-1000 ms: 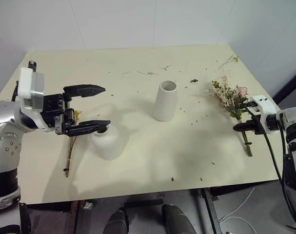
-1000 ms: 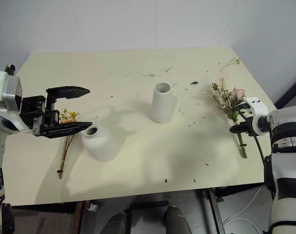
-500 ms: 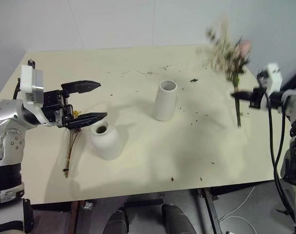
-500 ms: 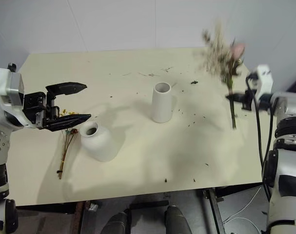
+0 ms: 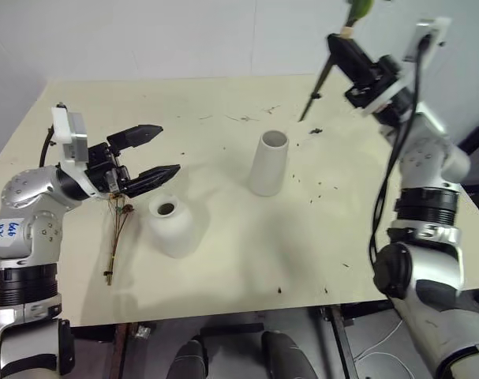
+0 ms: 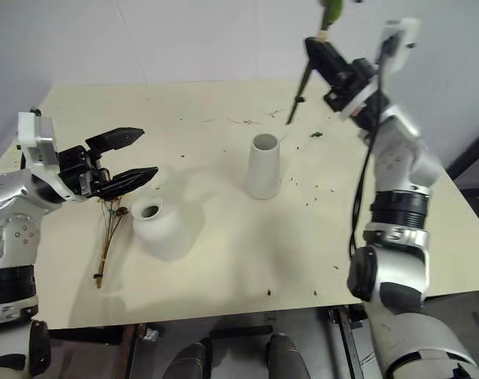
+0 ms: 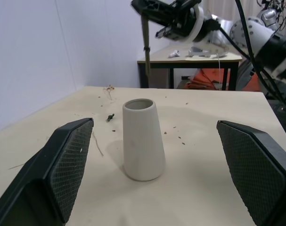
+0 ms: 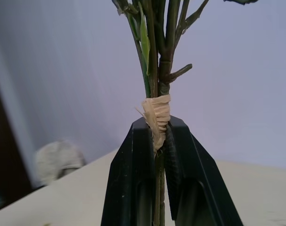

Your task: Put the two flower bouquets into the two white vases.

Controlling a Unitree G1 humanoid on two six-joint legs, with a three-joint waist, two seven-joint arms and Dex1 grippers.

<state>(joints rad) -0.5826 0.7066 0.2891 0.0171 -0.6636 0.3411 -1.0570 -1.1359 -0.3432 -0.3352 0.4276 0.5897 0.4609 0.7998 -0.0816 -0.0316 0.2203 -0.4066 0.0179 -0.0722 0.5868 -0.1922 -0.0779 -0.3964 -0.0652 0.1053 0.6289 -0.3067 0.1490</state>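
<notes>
Two bouquets wait on us: the right gripper (image 8: pixel 157 141) has its fingers clamped on the rose bouquet (image 5: pixel 322 75) at the raffia tie, stems aimed down toward 7 o'clock, above the tall vase (image 5: pixel 268 163), likely for insertion. The thin yellow bunch (image 5: pixel 117 237) lies lengthwise at 9 o'clock beside the squat vase (image 5: pixel 172 227); the left gripper (image 5: pixel 156 150) hovers there, fingers spread wide, empty.

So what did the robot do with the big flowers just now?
The right pincer, shut on the big bunch's stems, lifted it off the table and swung it up behind the tall vase. The left pincer stayed open by the short vase; the thin bunch didn't move.
</notes>
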